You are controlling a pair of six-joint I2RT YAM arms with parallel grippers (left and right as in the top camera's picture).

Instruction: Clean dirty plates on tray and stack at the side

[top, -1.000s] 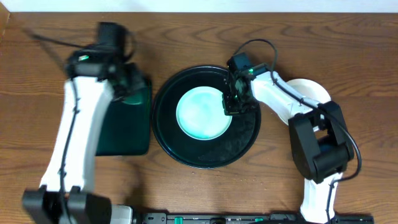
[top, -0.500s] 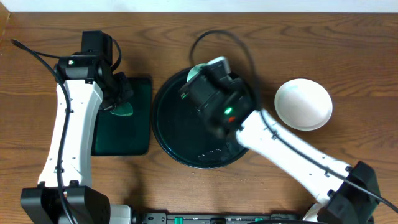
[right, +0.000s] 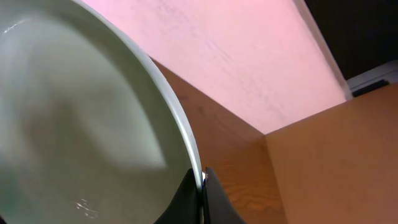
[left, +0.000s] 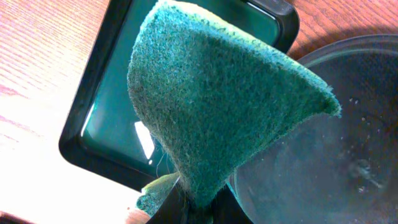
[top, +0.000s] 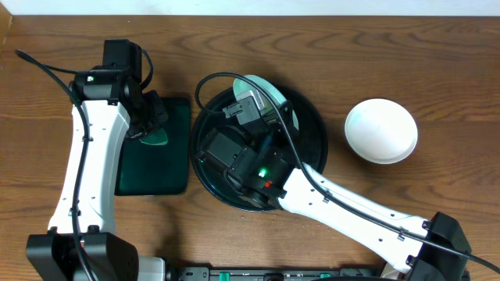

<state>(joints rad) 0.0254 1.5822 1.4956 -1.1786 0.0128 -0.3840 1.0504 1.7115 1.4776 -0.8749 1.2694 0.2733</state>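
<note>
Far left, above small green tray point(top: 156, 168): left end effector point(left: 193, 210) pinched on sponge point(left: 217, 106), raised.
Centre, over tray point(top: 312, 148): right end effector point(right: 202, 190) clamped on tilted plate point(right: 74, 124) at rim; wiping judged finished.
Right, desk side: white plate point(top: 381, 130) set down; stack count unclear.

The small tray point(top: 160, 176), under the sponge point(top: 156, 139), lies at nine o'clock of the round tray point(top: 315, 140), a plate point(top: 381, 130) on the desk point(top: 406, 47) at three, a second plate point(top: 271, 87) above twelve.
</note>
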